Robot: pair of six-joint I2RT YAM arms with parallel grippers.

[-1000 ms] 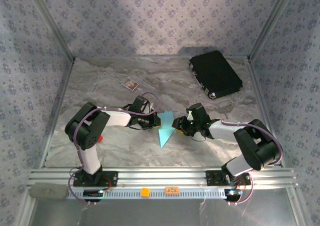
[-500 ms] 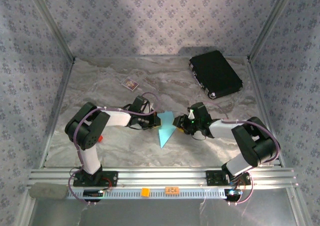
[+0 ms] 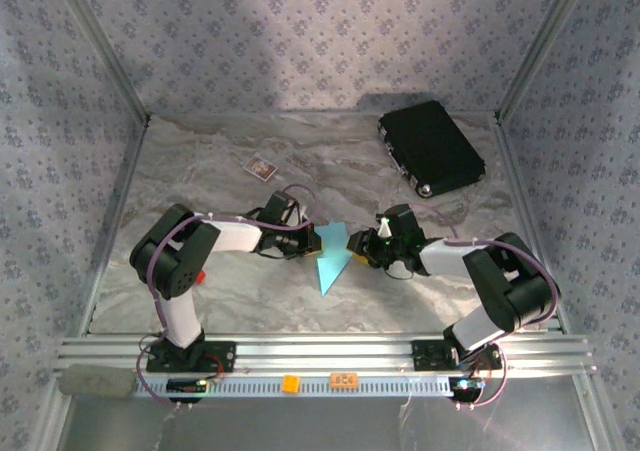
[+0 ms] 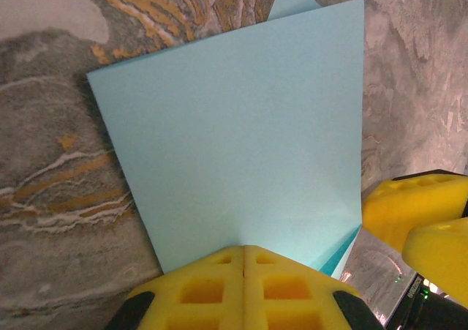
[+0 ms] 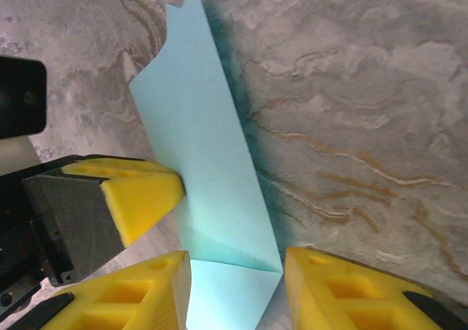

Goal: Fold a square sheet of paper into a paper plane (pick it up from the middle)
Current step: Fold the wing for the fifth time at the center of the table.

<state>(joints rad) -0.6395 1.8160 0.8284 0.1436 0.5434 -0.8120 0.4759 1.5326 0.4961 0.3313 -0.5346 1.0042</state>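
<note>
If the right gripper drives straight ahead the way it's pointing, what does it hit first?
The light-blue paper: its folded edge sits between the jaws of the open right gripper. The left gripper, shut on that paper, lies just beyond, off to one side; depth unclear.

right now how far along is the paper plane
Done: the sheet is folded at least once, narrowing to a point. In hand: left jaws shut on one edge, right jaws open around the opposite corner. Left: further folds; it is no slim dart yet.
</note>
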